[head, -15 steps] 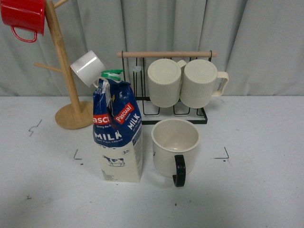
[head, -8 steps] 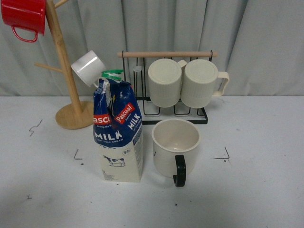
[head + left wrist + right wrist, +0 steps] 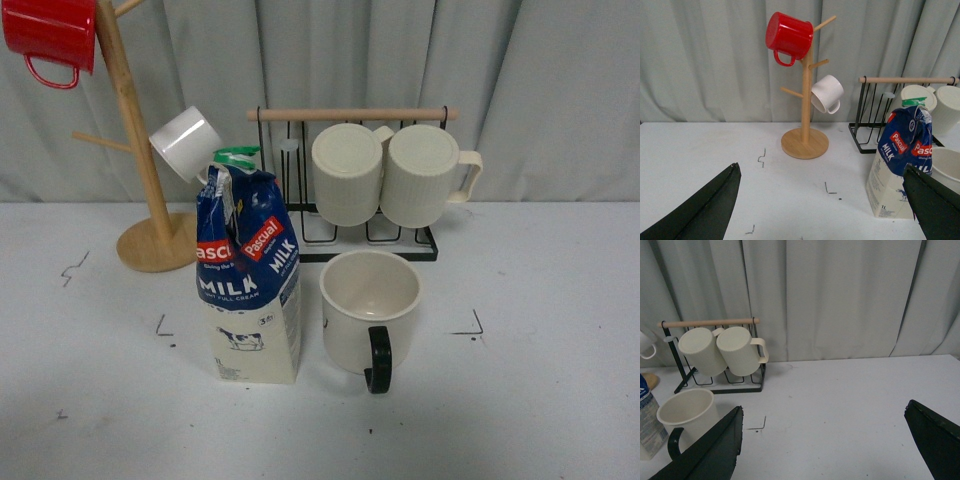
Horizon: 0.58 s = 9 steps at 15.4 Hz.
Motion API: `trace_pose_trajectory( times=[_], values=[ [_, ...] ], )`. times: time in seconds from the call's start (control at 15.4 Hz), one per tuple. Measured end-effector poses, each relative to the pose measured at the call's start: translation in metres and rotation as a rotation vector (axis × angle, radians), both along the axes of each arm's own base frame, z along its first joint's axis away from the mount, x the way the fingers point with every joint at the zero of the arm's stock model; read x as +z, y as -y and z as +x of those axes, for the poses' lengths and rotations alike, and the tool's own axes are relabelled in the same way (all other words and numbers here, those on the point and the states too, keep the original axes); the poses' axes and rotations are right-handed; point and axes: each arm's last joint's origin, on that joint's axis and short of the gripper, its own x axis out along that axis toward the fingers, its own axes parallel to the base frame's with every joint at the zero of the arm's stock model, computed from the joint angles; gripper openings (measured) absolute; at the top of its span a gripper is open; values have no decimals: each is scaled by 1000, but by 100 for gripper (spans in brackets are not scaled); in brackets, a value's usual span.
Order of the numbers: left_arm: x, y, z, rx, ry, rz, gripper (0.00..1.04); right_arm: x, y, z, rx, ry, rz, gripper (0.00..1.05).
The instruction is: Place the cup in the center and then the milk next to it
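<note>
Front view, cup (image 3: 368,310) handle, milk (image 3: 248,290)

On the worktop (image 3: 560,400) the cup (image 3: 368,310) stands upright with the milk (image 3: 247,290) just beside it on its left — apart, not touching. Behind them sits a wire rack (image 3: 350,180) holding two mugs (image 3: 385,175); further left stands a mug tree (image 3: 140,150) carrying two more mugs.

glossy ceramic cup (image 3: 368,310), printed paper milk (image 3: 248,278), wooden mug tree (image 3: 140,150).
</note>
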Motion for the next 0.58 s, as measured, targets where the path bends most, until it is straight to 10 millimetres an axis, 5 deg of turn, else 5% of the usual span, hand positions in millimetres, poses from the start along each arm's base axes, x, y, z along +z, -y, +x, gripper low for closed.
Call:
trace_pose_trajectory(
  times=[0.58],
  values=[
    [0,0,0,0,0,0,98,0,0,0,0,0,0,98]
  ],
)
